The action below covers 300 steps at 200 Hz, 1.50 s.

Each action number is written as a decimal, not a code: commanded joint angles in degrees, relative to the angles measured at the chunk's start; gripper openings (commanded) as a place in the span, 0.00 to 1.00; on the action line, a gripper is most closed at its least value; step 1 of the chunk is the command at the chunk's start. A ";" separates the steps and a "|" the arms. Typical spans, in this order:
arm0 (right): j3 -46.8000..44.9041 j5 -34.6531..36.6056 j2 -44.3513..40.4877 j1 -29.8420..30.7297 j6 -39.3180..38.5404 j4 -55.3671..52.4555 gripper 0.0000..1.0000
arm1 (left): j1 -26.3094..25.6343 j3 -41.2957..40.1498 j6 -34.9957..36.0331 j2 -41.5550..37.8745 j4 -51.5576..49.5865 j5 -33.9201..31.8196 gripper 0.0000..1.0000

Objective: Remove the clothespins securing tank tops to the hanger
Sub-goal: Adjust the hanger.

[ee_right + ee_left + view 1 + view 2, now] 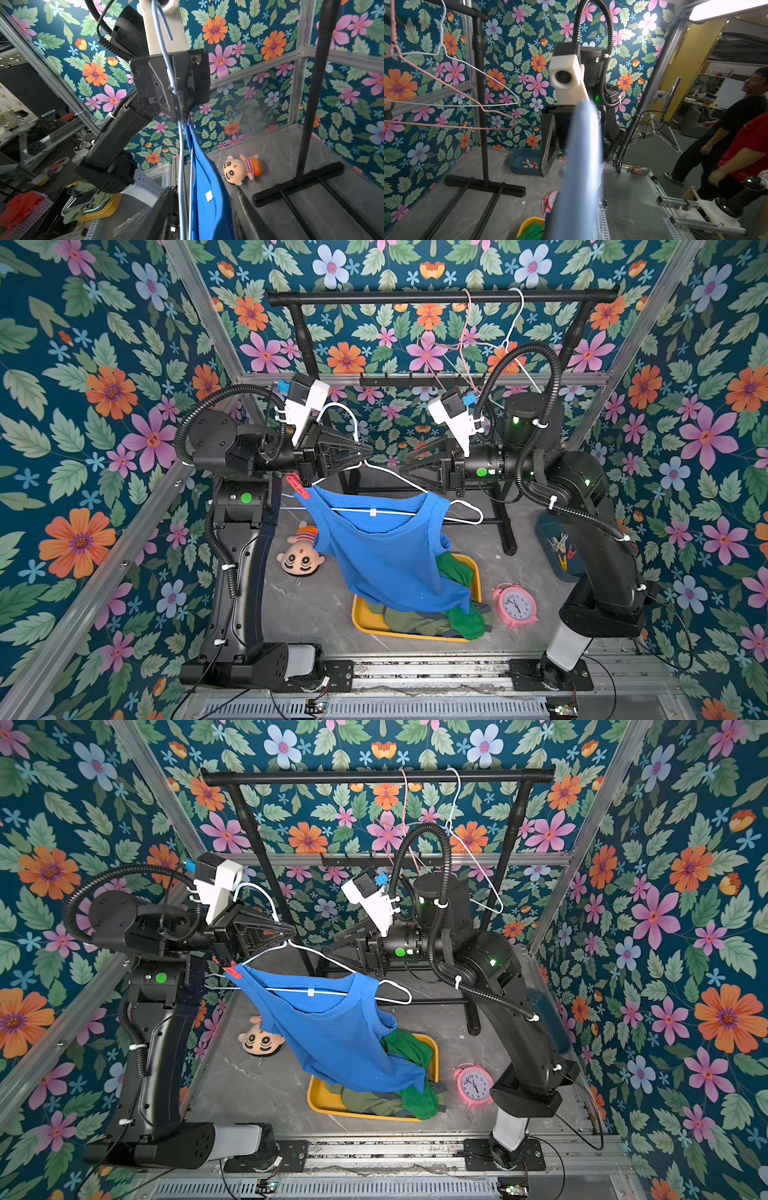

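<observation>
Three wire hangers: one pale hanger [372, 512], plus a pink hanger [446, 126] and a white hanger [467, 105] on the single black garment rack [436, 296]. Three tank tops: blue tank top [386, 556], green tank top [465, 618], olive tank top [407, 620]. One red clothespin [298, 486] on the pale hanger; more clothespins [561, 547], too small to count, in one teal bin [544, 526]. One yellow tub [361, 622], one plush doll [300, 556], one pink alarm clock [515, 605].
</observation>
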 commanded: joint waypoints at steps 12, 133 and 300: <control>1.80 -6.62 1.92 0.88 1.92 1.40 0.42 | -0.11 0.09 -0.82 0.01 2.64 0.96 0.00; 0.27 -4.70 2.36 1.02 1.30 2.61 0.03 | -0.34 -0.05 -0.94 -0.25 2.88 1.10 0.00; -7.97 -3.49 -9.18 -5.42 -4.99 0.57 0.00 | 5.55 2.36 -11.87 -2.34 18.35 5.78 0.76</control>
